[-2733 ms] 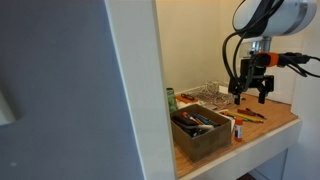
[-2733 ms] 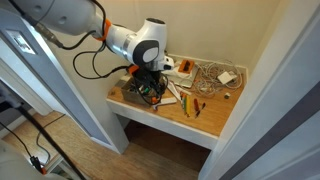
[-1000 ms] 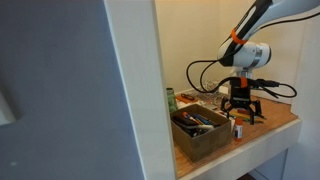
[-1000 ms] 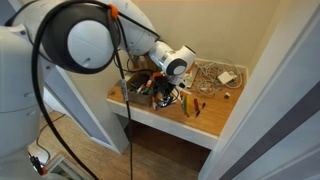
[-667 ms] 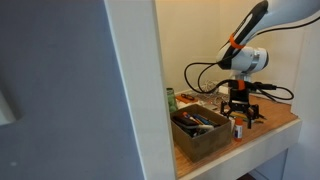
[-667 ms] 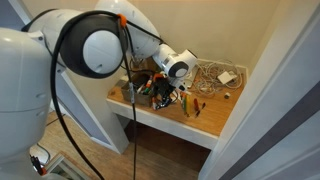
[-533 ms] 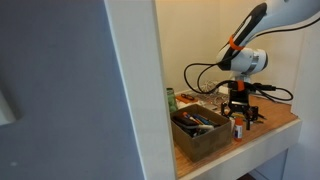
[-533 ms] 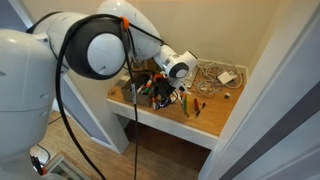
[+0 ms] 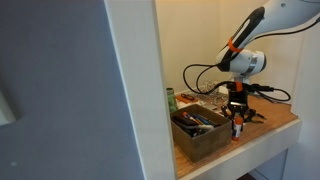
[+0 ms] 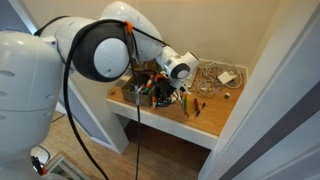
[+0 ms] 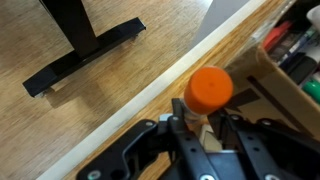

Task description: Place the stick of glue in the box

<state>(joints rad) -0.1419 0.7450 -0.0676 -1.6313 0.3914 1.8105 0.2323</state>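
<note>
In the wrist view the stick of glue (image 11: 210,90) stands upright on the wooden shelf, its round orange cap toward the camera. My gripper (image 11: 203,120) is shut on the stick's whitish body just under the cap. The box (image 11: 277,72) lies right beside it at the upper right, with pens inside. In an exterior view the gripper (image 9: 238,122) slants down at the stick of glue (image 9: 238,130), just to the side of the grey-brown box (image 9: 200,137). In an exterior view the stick shows beside the gripper, and the gripper (image 10: 164,98) hangs by the box (image 10: 136,96).
A tangle of white cables lies at the back. Orange-handled tools (image 9: 252,115) (image 10: 196,105) lie on the shelf. A dark green cylinder (image 9: 170,98) stands behind the box. A white wall (image 9: 135,90) bounds one side, and the shelf's front edge (image 10: 170,127) is near.
The gripper came down over the stick of glue and its jaws closed from wide open onto the stick. The stick stands in the same spot on the shelf.
</note>
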